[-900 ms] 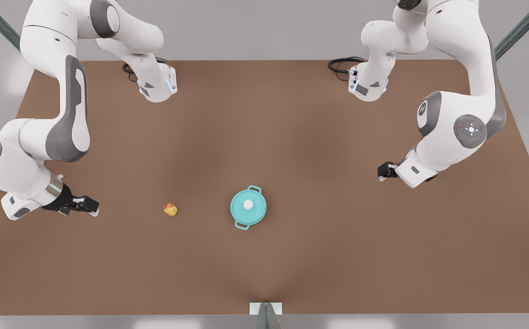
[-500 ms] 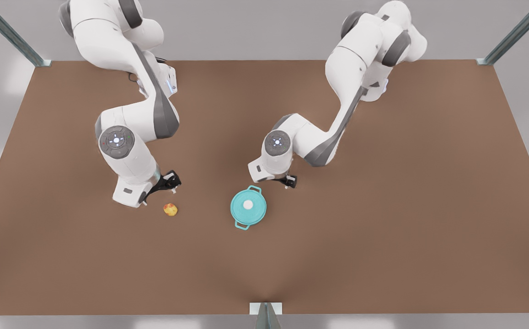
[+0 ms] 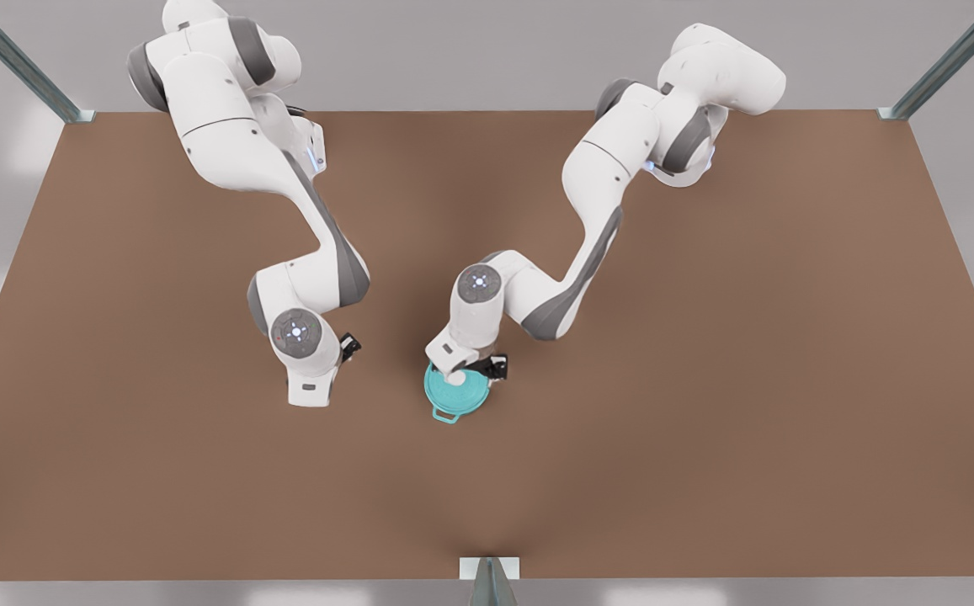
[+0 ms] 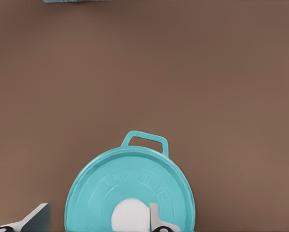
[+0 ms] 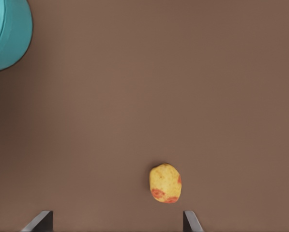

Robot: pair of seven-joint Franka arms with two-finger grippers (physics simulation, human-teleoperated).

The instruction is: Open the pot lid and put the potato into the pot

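The teal pot lid [image 3: 463, 396] with its white knob [image 4: 129, 216] lies shut on the pot [image 3: 446, 413], whose loop handle [image 4: 146, 140] sticks out past the lid. My left gripper [image 4: 96, 220] hangs open right above the lid, one finger [image 4: 154, 215] beside the knob; in the front view it [image 3: 474, 370] is on the arm from the right. The potato [image 5: 165, 183], yellow with red spots, lies on the table. Over it hovers my right gripper [image 5: 116, 221], open, the potato nearer one finger [image 5: 190, 220]. In the front view that hand [image 3: 311, 383] hides the potato. The pot's wall [image 5: 6, 34] shows in the right wrist view.
Everything rests on a bare brown table [image 3: 705, 421]. Metal frame posts stand at its back corners [image 3: 937, 71], and a small bracket [image 3: 489, 569] sits at the middle of the near edge.
Both arms swung in from the table's sides toward the middle. The left gripper came down over the pot lid, and the right hand moved over the potato, covering it in the front view.
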